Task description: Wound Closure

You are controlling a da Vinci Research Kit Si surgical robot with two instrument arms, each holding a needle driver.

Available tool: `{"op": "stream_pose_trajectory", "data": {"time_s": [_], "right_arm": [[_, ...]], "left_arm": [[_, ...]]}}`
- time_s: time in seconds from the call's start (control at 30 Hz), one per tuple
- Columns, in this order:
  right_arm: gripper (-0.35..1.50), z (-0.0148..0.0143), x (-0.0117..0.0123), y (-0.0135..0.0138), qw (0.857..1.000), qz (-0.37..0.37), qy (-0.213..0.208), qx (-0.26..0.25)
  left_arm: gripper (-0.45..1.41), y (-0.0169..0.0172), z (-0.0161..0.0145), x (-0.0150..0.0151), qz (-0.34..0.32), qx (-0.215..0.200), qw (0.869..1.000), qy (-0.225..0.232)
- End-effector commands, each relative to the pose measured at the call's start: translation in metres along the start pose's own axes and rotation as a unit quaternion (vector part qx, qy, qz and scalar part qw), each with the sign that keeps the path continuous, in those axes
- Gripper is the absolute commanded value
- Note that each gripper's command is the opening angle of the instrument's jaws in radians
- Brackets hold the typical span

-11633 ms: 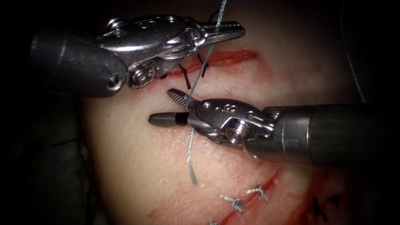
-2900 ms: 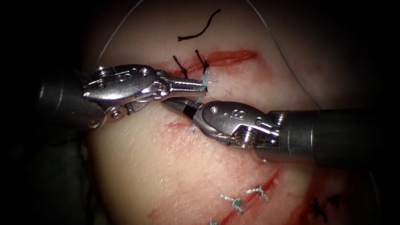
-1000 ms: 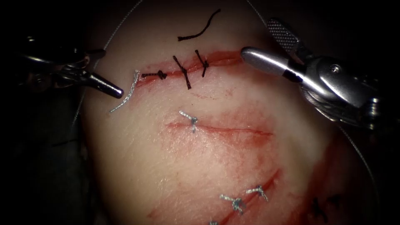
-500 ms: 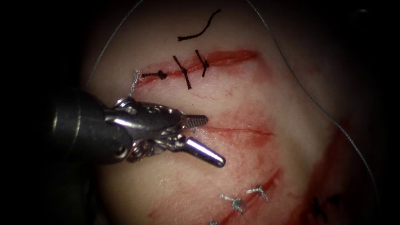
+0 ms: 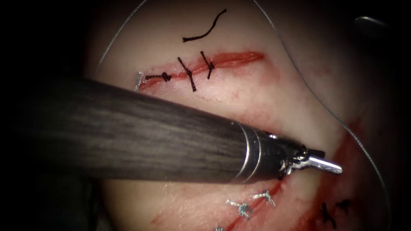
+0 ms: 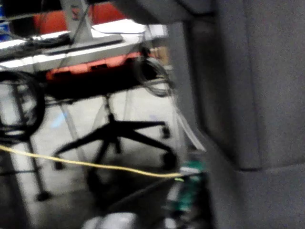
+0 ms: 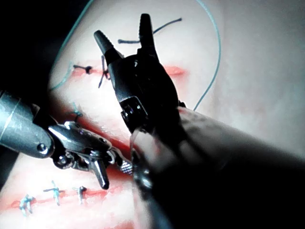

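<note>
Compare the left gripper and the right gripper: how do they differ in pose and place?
The right gripper's jaws spread wide; the left gripper's gape less. The right gripper points toward the black-stitched cut, the left gripper lies by the pale-stitched cut. Both are open and hold nothing.

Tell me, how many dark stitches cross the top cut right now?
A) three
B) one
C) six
A: three dark stitches cross the top cut in the tissue, all toward its left end, in the endoscope view.
</note>
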Motion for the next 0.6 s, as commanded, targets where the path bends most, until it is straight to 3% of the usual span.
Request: {"op": "stream_pose_trajectory", "data": {"time_s": [0.03, 0.33, 0.5, 0.6], "right_arm": [[1.18, 0.0008, -0.0002, -0.0004, 1.000, 0.000, 0.001, 0.002], [1.18, 0.0009, -0.0003, -0.0005, 1.000, -0.001, 0.001, 0.001], [1.18, 0.0009, -0.0003, -0.0005, 1.000, -0.001, 0.001, 0.001], [1.18, 0.0009, -0.0003, -0.0005, 1.000, -0.001, 0.001, 0.002]], "left_arm": [[0.96, -0.0008, 0.0008, 0.0002, -0.003, -0.006, 1.000, 0.004], [0.86, -0.0013, 0.0048, 0.0024, -0.043, -0.059, 0.997, 0.035], [0.64, -0.0006, 0.0051, 0.0021, -0.056, -0.078, 0.995, 0.030], [0.61, -0.0005, 0.0052, 0.0021, -0.059, -0.081, 0.994, 0.030]]}}
